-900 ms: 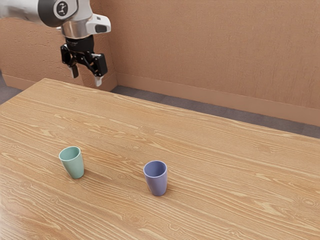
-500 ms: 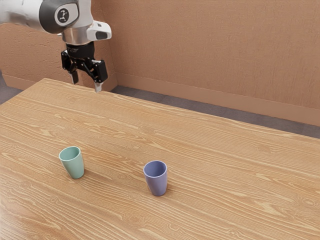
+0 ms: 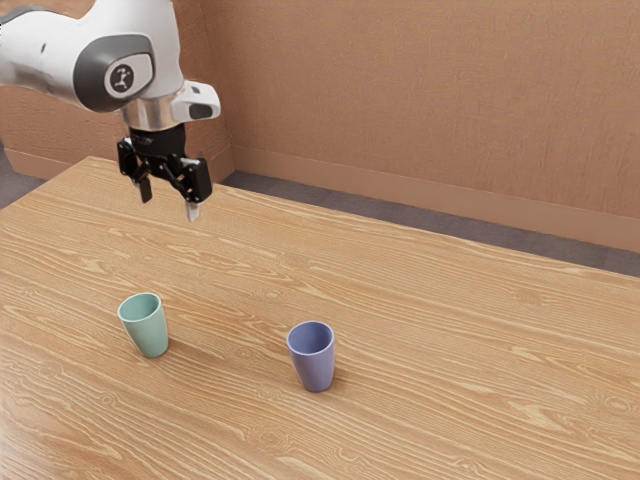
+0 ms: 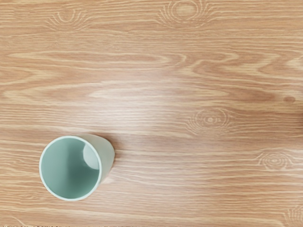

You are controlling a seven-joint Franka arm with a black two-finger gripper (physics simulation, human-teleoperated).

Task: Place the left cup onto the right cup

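Observation:
A pale green cup [image 3: 145, 324] stands upright on the wooden table [image 3: 420, 300], toward the exterior view's left. A purple cup [image 3: 311, 355] stands upright to its right, a short gap away. My gripper [image 3: 168, 201] hangs open and empty well above the table, behind and higher than the green cup. In the wrist view the green cup [image 4: 75, 166] is seen from above, its mouth open and nothing inside.
The table's far edge [image 3: 330, 212] runs behind the gripper, with a grey floor strip and a brown wall beyond. Bare wood lies around both cups.
My hand has come down and slightly toward the green cup, with the arm's wrist turning. Both cups stand where they were.

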